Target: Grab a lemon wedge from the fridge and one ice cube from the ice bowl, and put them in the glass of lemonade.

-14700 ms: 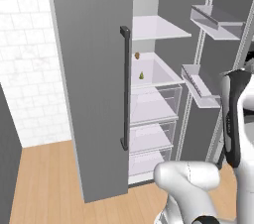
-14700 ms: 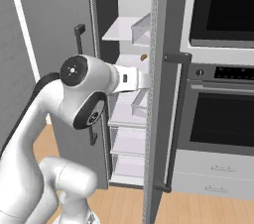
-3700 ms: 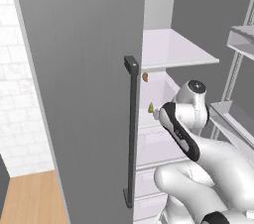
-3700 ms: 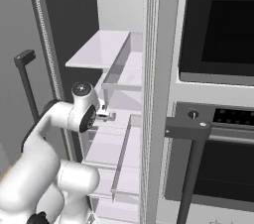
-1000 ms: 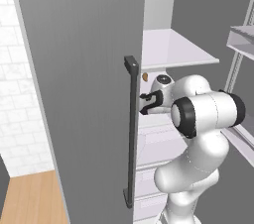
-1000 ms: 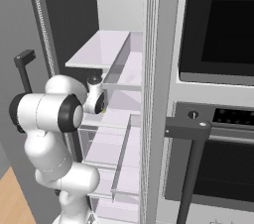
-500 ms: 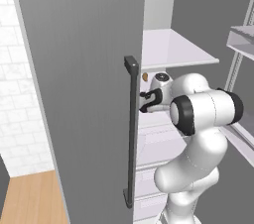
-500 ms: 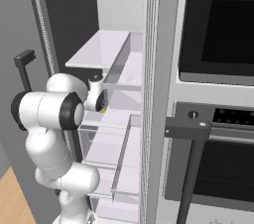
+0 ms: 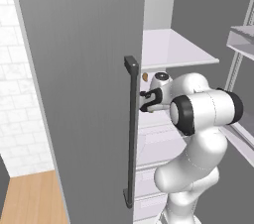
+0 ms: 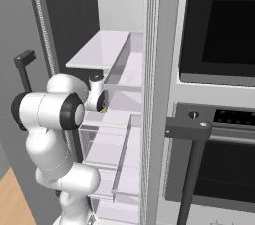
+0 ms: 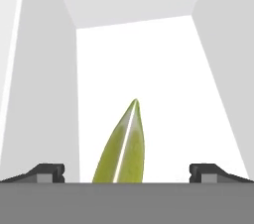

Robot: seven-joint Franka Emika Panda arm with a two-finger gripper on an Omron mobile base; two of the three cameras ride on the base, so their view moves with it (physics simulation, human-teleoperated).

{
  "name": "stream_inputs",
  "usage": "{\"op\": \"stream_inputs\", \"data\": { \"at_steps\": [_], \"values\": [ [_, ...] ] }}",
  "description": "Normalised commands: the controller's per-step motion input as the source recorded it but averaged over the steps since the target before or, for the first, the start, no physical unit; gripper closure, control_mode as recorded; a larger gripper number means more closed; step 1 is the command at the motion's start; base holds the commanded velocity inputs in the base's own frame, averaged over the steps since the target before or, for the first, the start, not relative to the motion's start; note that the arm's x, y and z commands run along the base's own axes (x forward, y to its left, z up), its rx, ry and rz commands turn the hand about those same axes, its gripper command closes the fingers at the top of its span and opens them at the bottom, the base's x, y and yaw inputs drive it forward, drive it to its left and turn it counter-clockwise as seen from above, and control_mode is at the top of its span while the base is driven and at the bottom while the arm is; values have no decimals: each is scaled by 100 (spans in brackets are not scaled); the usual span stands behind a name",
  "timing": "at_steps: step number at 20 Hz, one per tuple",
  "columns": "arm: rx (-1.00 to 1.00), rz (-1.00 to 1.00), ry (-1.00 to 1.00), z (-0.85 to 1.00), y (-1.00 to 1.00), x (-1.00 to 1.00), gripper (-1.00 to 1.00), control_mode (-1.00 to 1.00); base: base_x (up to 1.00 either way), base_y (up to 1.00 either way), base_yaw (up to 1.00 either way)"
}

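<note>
Item: fridge [image 9: 89, 69], door standing open, white shelf [image 10: 99, 52] inside. Arm is reaching between the shelves, in the same place as a moment ago. Gripper [image 11: 126, 171] is holding its fingers wide apart, nothing clamped, with the lemon wedge [image 11: 124, 146] lying on the shelf floor squarely between them; a yellow-green speck of it is peeking out by the wrist in the right base view. Orange-brown lump [image 9: 145, 76] is sitting farther back on the shelf. Judgement: approach nearly done, closing likely next
</note>
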Motion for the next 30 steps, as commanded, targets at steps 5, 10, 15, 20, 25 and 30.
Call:
{"op": "stream_inputs", "data": {
  "at_steps": [5, 10, 15, 20, 25, 30],
  "values": [
    [0, -5, 0, -2, 0, -15, -100, -100, 0, 0, 0],
    [0, -3, 0, -5, 0, -4, -100, -100, 0, 0, 0],
    [0, 0, 0, -16, 1, 7, -100, -100, 0, 0, 0],
    [0, 0, 4, -16, 0, 0, 100, -100, 0, 0, 0],
    [0, 0, 6, -2, 0, 0, 100, -100, 0, 0, 0],
    [0, 0, 5, 0, 0, 0, 100, -100, 0, 0, 0]
  ]
}}
